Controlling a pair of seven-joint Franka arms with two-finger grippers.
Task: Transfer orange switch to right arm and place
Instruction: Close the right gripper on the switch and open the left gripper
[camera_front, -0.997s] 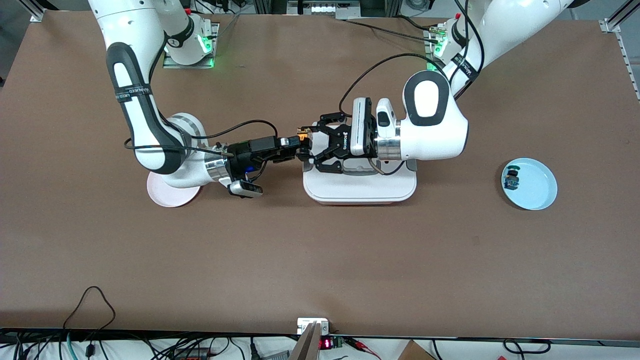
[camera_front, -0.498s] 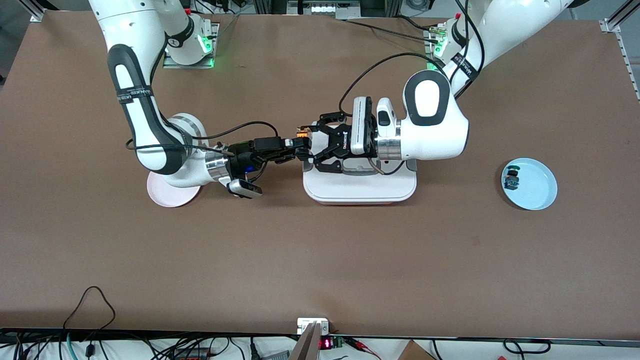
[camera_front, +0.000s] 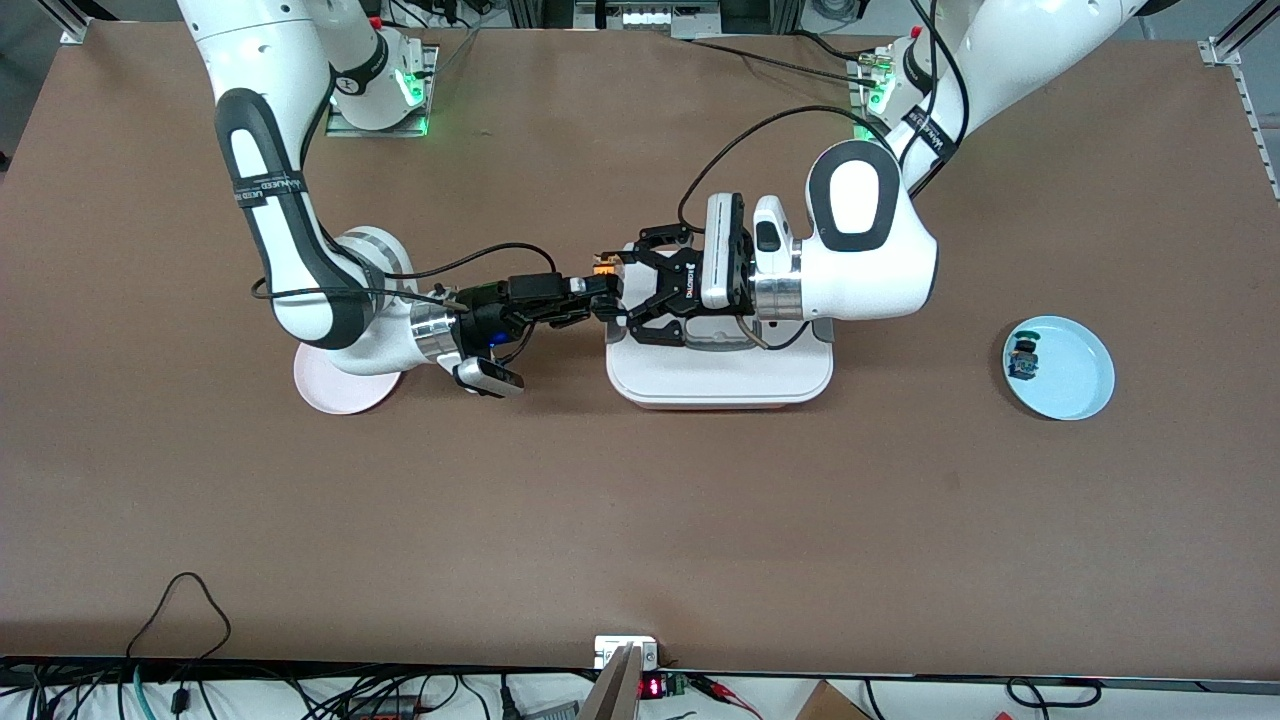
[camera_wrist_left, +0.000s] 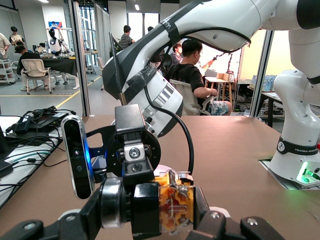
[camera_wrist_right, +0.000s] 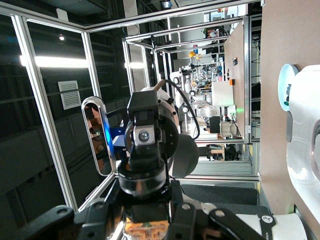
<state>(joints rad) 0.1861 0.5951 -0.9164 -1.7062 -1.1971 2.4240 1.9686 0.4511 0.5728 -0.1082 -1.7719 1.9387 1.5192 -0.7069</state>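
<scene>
White "ROBOTIQ" lettering stands on the black body of the left pincer (camera_front: 628, 293). "FRANKA ROBOTICS" is printed on a black band (camera_wrist_left: 296, 148) around a white arm base. A red numeric display (camera_front: 650, 687) at the table edge is too small to read.

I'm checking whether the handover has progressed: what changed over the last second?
Little moved. The right gripper closed its fingers on the orange switch, meeting the left gripper above the edge of the white tray. The orange switch stayed at the left gripper's fingertips. The pink plate and the blue plate with the small blue-and-green switch did not move.
</scene>
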